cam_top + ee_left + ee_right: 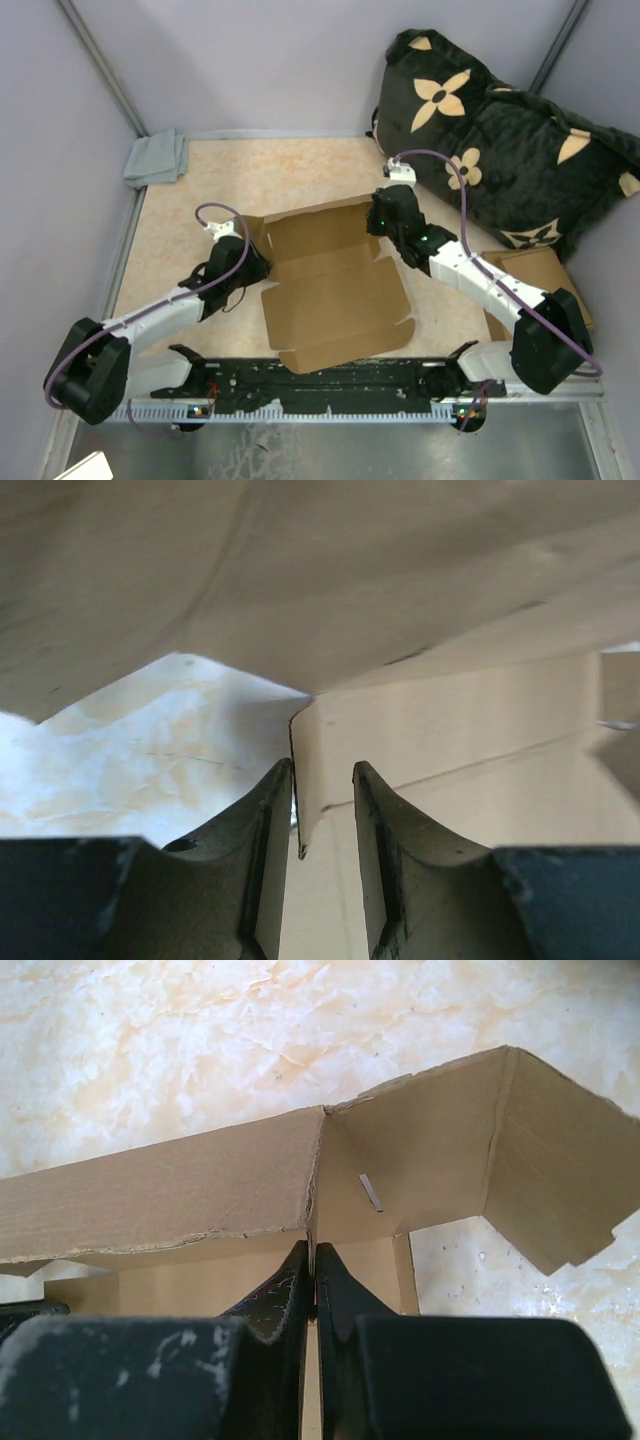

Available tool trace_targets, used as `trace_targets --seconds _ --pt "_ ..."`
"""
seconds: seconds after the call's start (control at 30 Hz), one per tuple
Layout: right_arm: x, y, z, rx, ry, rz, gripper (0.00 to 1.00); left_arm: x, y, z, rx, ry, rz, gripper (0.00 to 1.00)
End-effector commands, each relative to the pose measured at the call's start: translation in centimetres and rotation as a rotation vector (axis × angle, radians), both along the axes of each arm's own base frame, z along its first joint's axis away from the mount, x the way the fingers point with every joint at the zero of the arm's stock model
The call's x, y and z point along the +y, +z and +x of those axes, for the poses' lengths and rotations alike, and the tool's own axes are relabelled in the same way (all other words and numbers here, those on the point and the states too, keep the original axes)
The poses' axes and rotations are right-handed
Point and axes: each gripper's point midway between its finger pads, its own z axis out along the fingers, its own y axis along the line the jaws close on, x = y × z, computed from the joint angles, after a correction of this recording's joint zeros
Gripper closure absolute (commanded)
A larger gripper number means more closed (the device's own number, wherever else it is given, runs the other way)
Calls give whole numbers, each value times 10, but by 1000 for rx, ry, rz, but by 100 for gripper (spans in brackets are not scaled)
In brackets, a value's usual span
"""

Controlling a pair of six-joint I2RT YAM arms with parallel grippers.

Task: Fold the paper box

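On the paper box, the right gripper pinches a raised wall; the left gripper, narrowly parted, straddles a flap.

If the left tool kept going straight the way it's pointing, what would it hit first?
The paper box: a flap edge sits between the left tool's open jaws, so it would probably meet the cardboard panel just behind, though depth is unclear.
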Motion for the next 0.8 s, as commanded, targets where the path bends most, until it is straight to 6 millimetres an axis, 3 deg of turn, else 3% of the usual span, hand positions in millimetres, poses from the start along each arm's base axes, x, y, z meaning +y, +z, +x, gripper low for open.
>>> trace_targets --seconds 0.0,0.13,0.47,0.77 --pt "9 14 2 -34 21 57 95 -22 25 0 -63 -72 -126 63" --pt "11 13 1 -27 31 65 95 -38 30 -1 -96 -137 -203 63" --pt "12 10 -3 -14 43 69 95 -60 -10 -5 32 -181 -260 65" --pt "9 1 -4 7 17 72 94 -60 -36 -13 142 -171 -221 68"
